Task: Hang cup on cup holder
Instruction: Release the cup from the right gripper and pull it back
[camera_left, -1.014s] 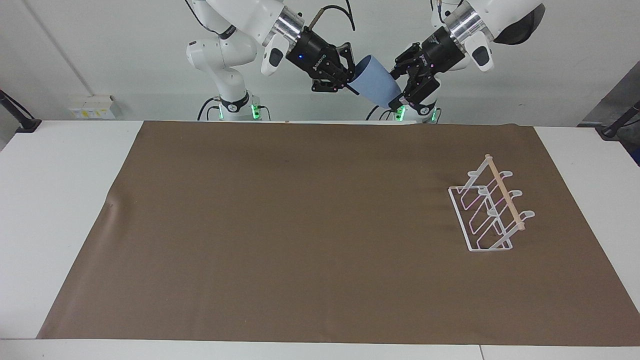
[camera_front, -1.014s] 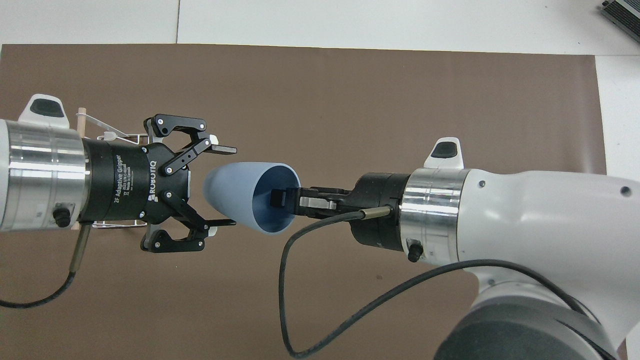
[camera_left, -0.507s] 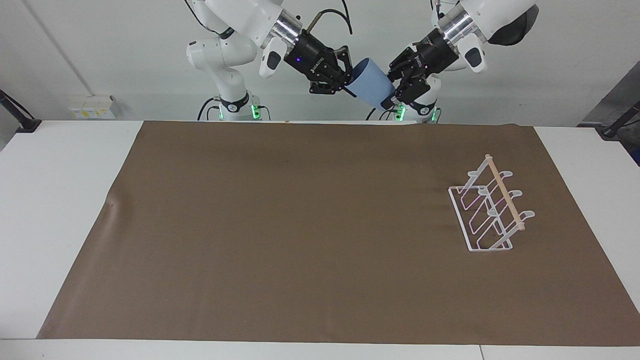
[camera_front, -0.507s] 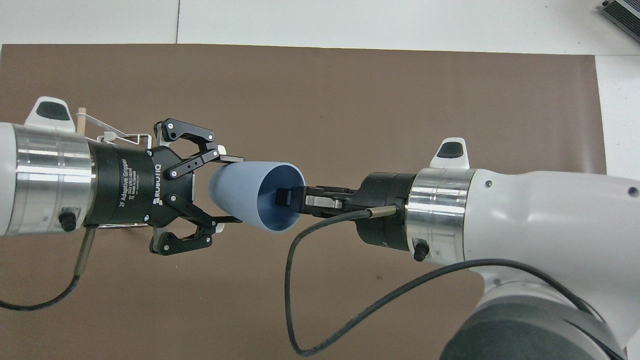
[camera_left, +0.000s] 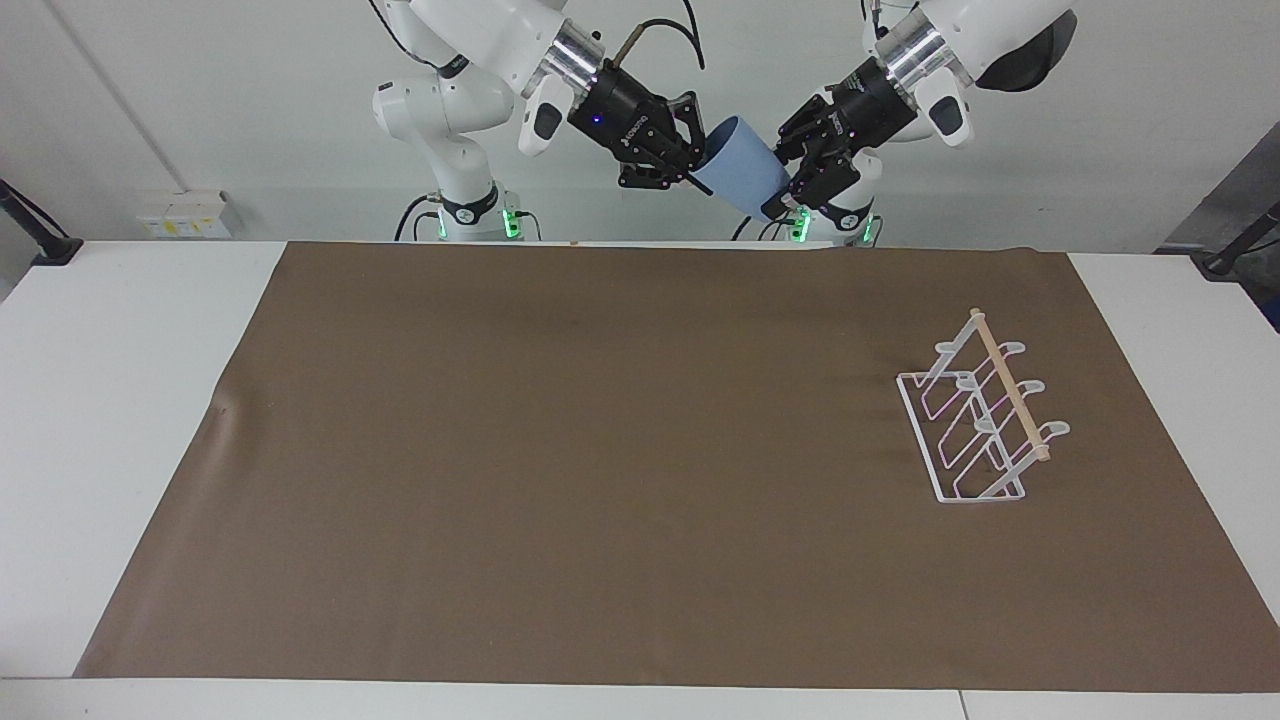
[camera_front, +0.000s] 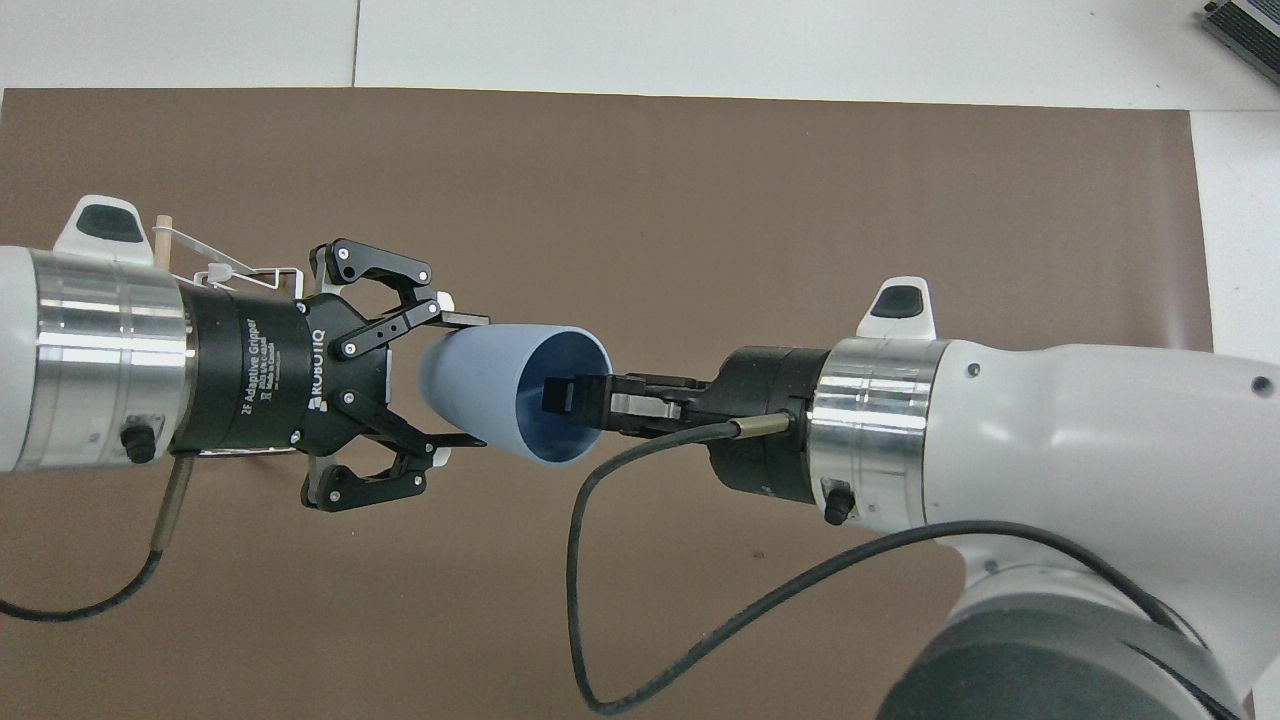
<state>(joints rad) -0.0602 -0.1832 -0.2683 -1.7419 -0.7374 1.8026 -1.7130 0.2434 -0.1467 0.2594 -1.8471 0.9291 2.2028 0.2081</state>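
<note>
Cup handover mid-air, rack not reached yet.

Cup (camera_front: 510, 392) sits tilted up in the air betw. both claws, over the brown mat's (camera_left: 560, 450) middle, prob. passed across since rack (camera_left: 978, 420) stands at the left arm's end, well apart. Left claw (camera_front: 462, 380) clenched on cup's base end, fingers on outer wall. Right claw (camera_front: 575, 398) has one finger inside the rim, one outside; can't tell if it grips or is letting go.

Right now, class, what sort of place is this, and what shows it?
Probably a robot lab: two white arms mounted at a plain table, a brown mat, and a bare white wall.
</note>
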